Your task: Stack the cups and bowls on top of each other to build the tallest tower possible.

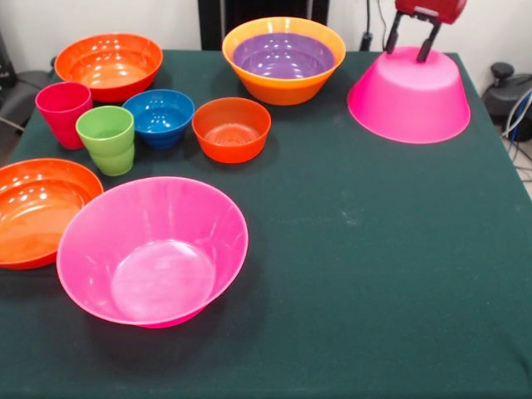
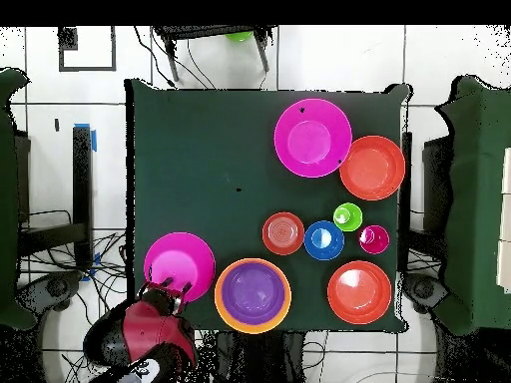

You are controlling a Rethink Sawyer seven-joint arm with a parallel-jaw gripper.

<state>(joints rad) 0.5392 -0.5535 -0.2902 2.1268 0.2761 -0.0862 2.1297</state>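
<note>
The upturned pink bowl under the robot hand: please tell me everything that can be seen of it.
The upturned pink bowl is hot pink, glossy, plastic-looking, and stands rim down on the dark green tablecloth near a table corner. Its flat base faces up and its walls flare outward to the wide rim. The hand is open directly above it, both dark fingertips at or on the base. No other bowl touches it; the orange bowl holding a purple one stands apart beside it.

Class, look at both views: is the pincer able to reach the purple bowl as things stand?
Probably yes. The pincer, open over the upturned pink bowl, is empty. The purple bowl sits uncovered inside the orange bowl just beside, with nothing between them.
</note>
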